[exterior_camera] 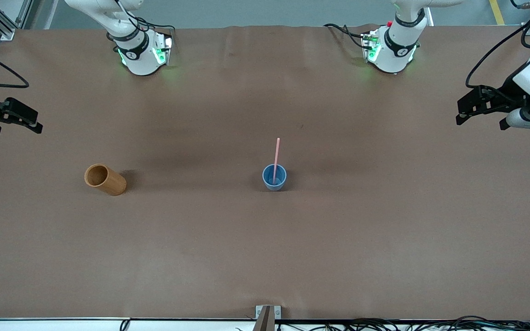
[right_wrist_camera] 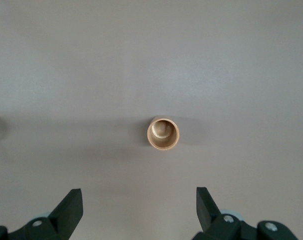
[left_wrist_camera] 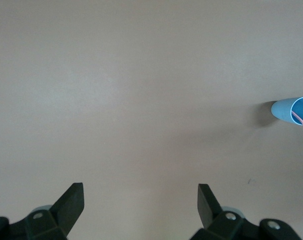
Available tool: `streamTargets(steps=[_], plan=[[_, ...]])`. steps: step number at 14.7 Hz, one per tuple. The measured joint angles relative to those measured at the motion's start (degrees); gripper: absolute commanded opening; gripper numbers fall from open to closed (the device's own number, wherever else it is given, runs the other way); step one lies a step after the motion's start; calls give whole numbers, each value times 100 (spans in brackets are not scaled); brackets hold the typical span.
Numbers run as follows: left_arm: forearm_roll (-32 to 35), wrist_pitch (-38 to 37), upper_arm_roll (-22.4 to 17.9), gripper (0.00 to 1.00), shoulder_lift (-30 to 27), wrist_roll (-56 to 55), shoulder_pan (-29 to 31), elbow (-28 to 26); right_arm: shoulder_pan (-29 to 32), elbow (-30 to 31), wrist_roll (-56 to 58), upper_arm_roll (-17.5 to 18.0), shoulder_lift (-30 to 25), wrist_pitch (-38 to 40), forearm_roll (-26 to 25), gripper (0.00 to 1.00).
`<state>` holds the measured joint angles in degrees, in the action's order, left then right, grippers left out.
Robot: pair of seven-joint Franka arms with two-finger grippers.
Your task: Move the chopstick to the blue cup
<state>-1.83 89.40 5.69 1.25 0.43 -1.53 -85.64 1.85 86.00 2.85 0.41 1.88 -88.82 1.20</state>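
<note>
The blue cup [exterior_camera: 274, 177] stands upright at the middle of the table. The pink chopstick [exterior_camera: 276, 154] stands in it, leaning a little and sticking out well above the rim. The cup [left_wrist_camera: 293, 111] and the stick's end [left_wrist_camera: 302, 120] also show at the edge of the left wrist view. My left gripper [exterior_camera: 463, 112] is open and empty, up in the air over the left arm's end of the table. My right gripper [exterior_camera: 35, 126] is open and empty over the right arm's end of the table. Both arms wait.
A tan wooden-looking cup [exterior_camera: 105, 179] stands toward the right arm's end of the table, level with the blue cup; it shows upright and hollow in the right wrist view [right_wrist_camera: 163, 133]. A brown cloth [exterior_camera: 265, 257] covers the table. A metal clamp [exterior_camera: 267, 315] sits at the near edge.
</note>
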Motion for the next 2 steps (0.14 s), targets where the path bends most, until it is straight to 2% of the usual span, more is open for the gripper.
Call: streamTargets(steps=[2], plan=[[0, 0, 0, 100, 0, 0, 0, 0, -7, 0, 5, 4, 0, 0, 4, 100]])
